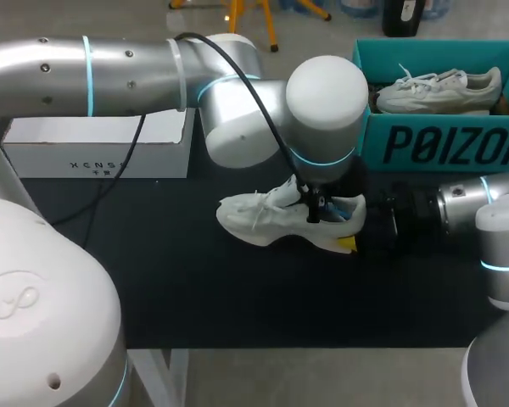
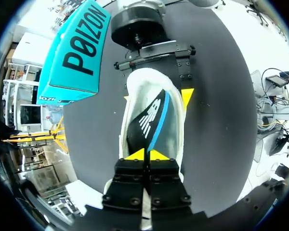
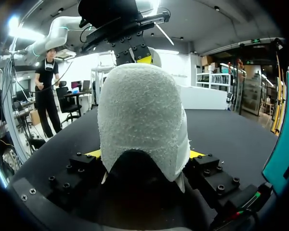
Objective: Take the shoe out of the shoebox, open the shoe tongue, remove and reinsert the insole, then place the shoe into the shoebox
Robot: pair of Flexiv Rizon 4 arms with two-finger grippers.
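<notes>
Nearest, the left end effector [image 2: 145, 155] hangs over the white shoe [image 1: 254, 216], tips pinched together on the black insole [image 2: 147, 122]; the right end effector [image 3: 143, 155] clamps the heel from both sides; the shoe lies on the counter [image 1: 153, 280] just before the teal shoebox [image 1: 441, 144]

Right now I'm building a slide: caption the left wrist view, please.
Left pincer pinches the black insole inside the white sneaker; right pincer clamps its heel.
</notes>
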